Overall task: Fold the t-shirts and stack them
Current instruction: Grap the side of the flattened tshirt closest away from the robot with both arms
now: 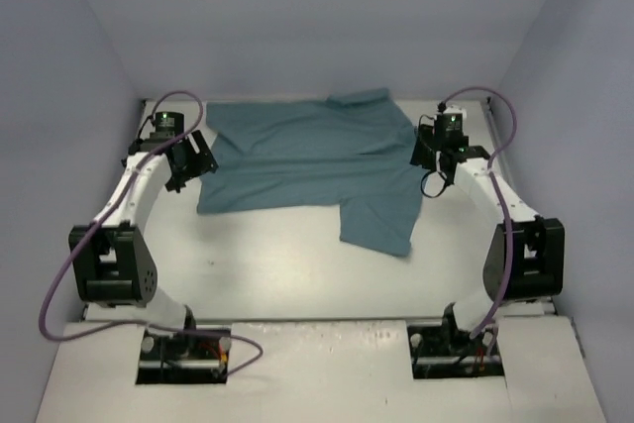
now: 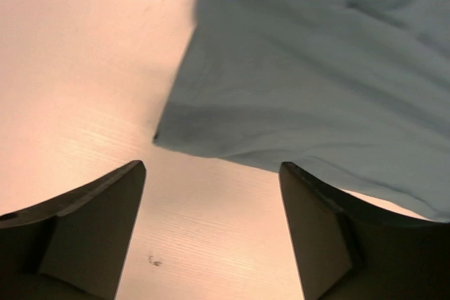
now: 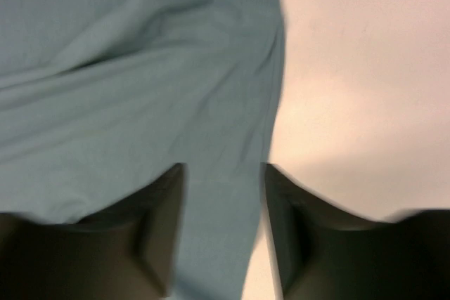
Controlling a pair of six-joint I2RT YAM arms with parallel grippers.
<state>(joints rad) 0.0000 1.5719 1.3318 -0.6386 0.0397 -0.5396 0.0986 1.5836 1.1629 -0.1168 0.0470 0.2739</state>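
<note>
The teal t-shirt point(image 1: 307, 160) lies spread flat across the far half of the white table point(image 1: 277, 264), with one sleeve pointing toward me at the right and the other at the far right. My left gripper point(image 1: 196, 163) is open and empty, low over bare table just off the shirt's left edge. In the left wrist view point(image 2: 211, 173) a corner of the shirt point(image 2: 316, 68) lies just ahead of the jaws. My right gripper point(image 1: 426, 153) is open at the shirt's right edge. In the right wrist view point(image 3: 223, 173) the shirt's edge point(image 3: 140, 68) runs between the jaws.
Pale walls close in the table on the left, back and right. Purple cables loop from both arms, one point(image 1: 59, 284) at the left and one point(image 1: 505, 146) at the right. The arm bases point(image 1: 183, 349) sit at the near edge.
</note>
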